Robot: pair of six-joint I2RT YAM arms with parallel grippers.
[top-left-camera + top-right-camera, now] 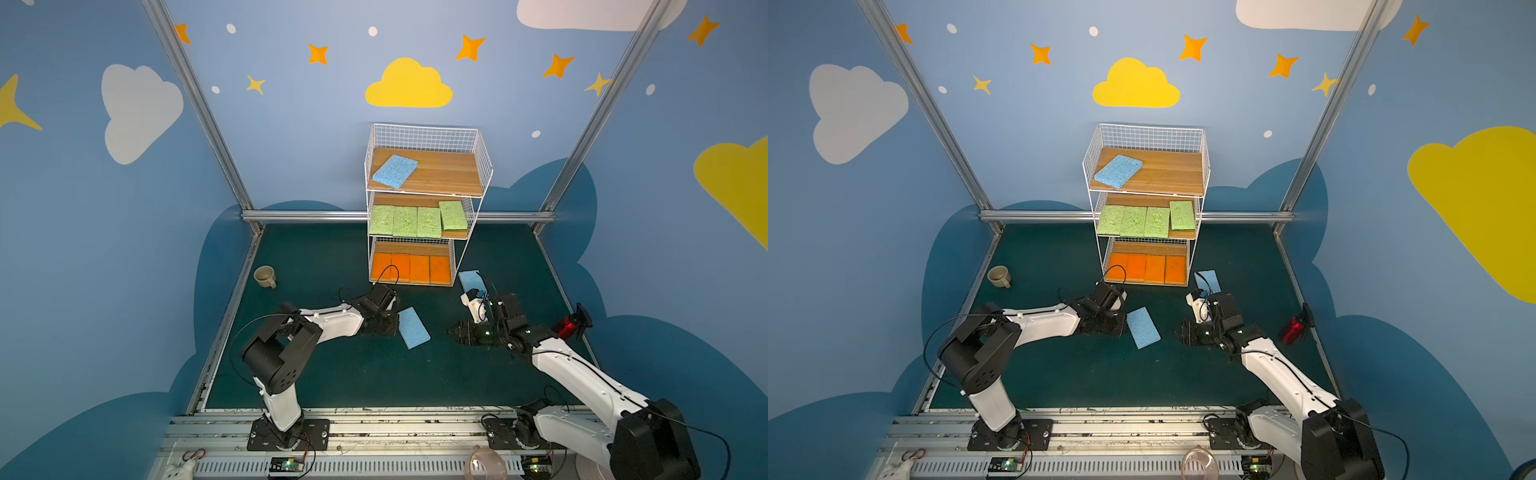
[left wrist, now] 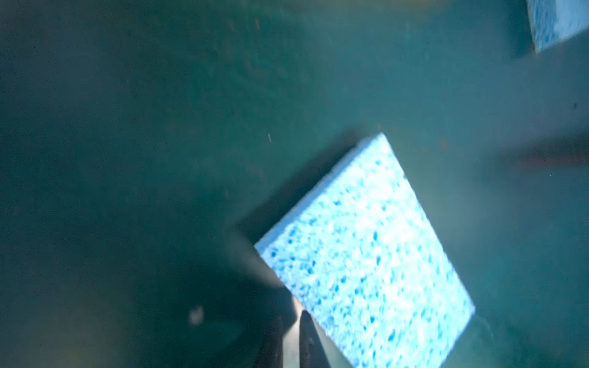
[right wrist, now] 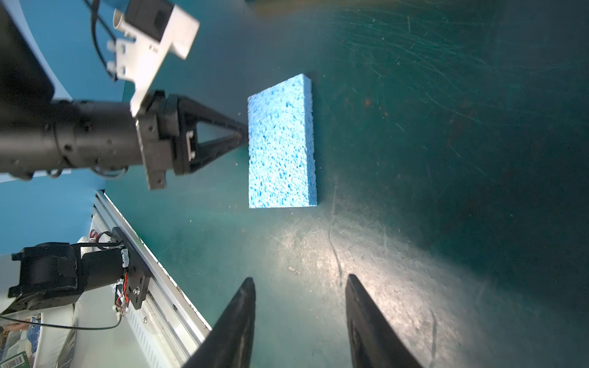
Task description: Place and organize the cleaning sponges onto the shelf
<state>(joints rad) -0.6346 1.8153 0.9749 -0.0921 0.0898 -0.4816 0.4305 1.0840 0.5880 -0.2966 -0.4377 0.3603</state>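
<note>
Right tool (image 3: 300,277): jaws apart, empty, above the bench (image 1: 332,374). Left tool (image 3: 243,135): jaws clenched together, tips touching the left edge of a blue sponge (image 1: 413,328) lying flat mid-bench, not gripping it. Second blue sponge (image 1: 471,280) lies on the bench by the near right foot of the shelf (image 1: 424,137). Shelf holds nine: third blue sponge (image 1: 395,170) on top, four green sponges (image 1: 405,222) in the middle, four orange sponges (image 1: 419,269) at bottom.

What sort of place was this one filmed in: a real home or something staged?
Most likely a staged robot test cell, not a home: aluminium posts frame walls painted with cartoon clouds, and two robot arms are bolted to a rail at the front of a green mat.
</note>
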